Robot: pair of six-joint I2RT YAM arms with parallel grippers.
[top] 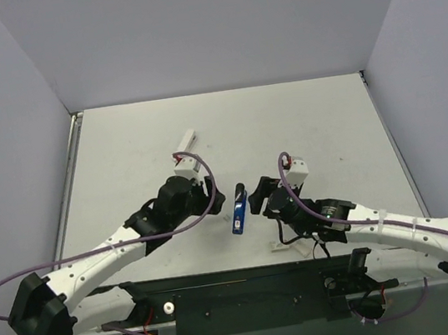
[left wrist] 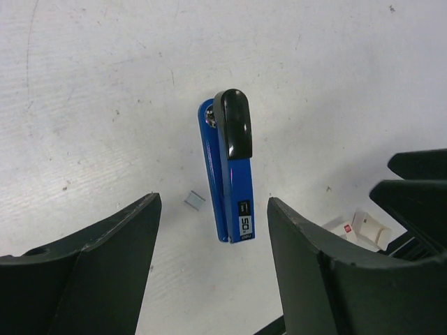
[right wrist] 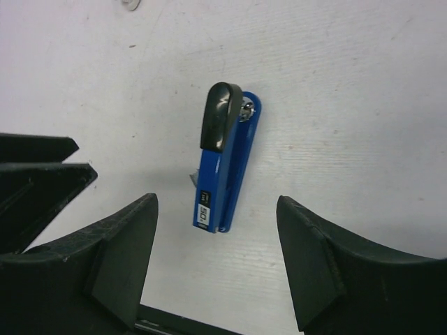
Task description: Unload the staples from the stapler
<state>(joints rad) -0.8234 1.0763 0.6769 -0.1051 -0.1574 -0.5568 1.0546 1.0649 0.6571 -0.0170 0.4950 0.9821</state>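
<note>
I have the blue stapler [top: 239, 207] lying on the white surface [top: 293, 123] between my two arms, near their grippers. Its black cap end [left wrist: 235, 125] points away from both arms. It looks shut, though I can't be sure from these angles.

The left arm [top: 111, 256] has its jaws spread wide with nothing in them. In the left wrist view the stapler's near end sits between the two dark fingers [left wrist: 105, 265] without touching either. The right arm [top: 393, 226] is the same: jaws wide apart and empty, with the stapler [right wrist: 223, 174] framed between them.

One small pale strip of staples [left wrist: 193, 200] lies on the surface just beside the stapler's long edge, on the left arm's side. The right wrist view shows only a sliver of it [right wrist: 193, 179] past the blue body.

A white object [top: 280, 246] lies near the right arm, partly hidden.
</note>
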